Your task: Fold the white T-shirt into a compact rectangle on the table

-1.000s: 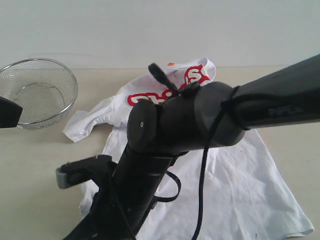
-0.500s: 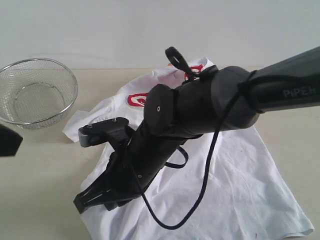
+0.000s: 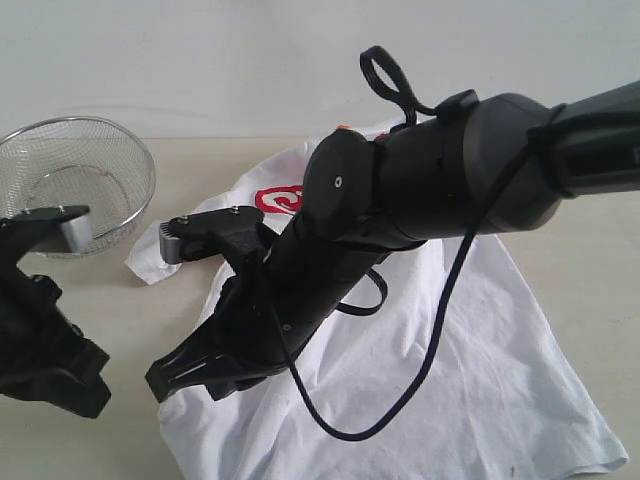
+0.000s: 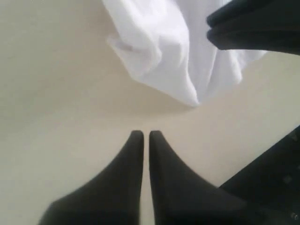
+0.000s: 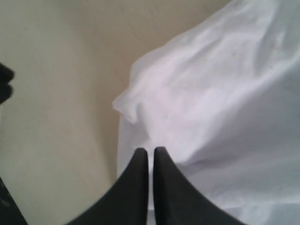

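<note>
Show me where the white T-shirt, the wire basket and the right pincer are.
white T-shirt [image 3: 480,340]: exterior view, on the plain body cloth.
wire basket [image 3: 110,165]: exterior view, on the inner mesh wall.
right pincer [image 5: 150,151]: right wrist view, midway between its shut fingertips.

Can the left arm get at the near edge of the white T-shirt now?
Probably yes: only bare table lies between the left gripper and the white T-shirt; its shut jaws must open first.
</note>
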Controlling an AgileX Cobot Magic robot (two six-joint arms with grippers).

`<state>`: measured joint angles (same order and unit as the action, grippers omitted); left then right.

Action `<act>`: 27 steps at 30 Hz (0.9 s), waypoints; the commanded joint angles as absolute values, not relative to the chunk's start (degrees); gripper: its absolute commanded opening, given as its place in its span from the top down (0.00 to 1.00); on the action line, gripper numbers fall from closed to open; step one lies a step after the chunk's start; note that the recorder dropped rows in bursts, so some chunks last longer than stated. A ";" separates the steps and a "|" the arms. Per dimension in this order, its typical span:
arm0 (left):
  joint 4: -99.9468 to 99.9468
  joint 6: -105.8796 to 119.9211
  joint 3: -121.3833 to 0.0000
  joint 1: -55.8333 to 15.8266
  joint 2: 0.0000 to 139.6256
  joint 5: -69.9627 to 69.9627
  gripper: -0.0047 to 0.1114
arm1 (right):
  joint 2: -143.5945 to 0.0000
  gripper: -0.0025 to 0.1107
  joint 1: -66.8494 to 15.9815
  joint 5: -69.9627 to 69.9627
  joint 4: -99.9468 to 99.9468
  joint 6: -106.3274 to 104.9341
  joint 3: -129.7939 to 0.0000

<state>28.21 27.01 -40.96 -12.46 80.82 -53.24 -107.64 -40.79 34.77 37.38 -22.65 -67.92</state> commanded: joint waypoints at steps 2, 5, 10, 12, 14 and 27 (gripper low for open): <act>29.23 26.64 -41.40 -12.57 89.76 -46.48 0.92 | -106.95 0.98 -40.56 36.41 36.92 -22.74 -67.97; 31.35 27.50 -41.40 -12.57 92.74 -40.47 0.92 | -106.95 0.98 -40.56 36.41 36.92 -22.74 -67.97; 42.58 39.77 -41.68 -12.68 96.77 -35.75 0.92 | -106.95 0.98 -40.56 37.26 36.92 -22.84 -67.97; 45.92 42.47 -42.98 -12.68 97.99 -36.83 0.92 | -106.95 0.98 -40.56 37.65 36.92 -22.98 -67.97; 46.30 42.48 -44.63 -12.68 99.12 -38.63 0.92 | -106.95 0.98 -40.56 37.65 36.92 -22.98 -67.97; 46.96 42.48 -47.34 -15.58 105.59 -42.19 0.92 | -106.95 0.98 -40.56 37.45 36.79 -22.98 -67.97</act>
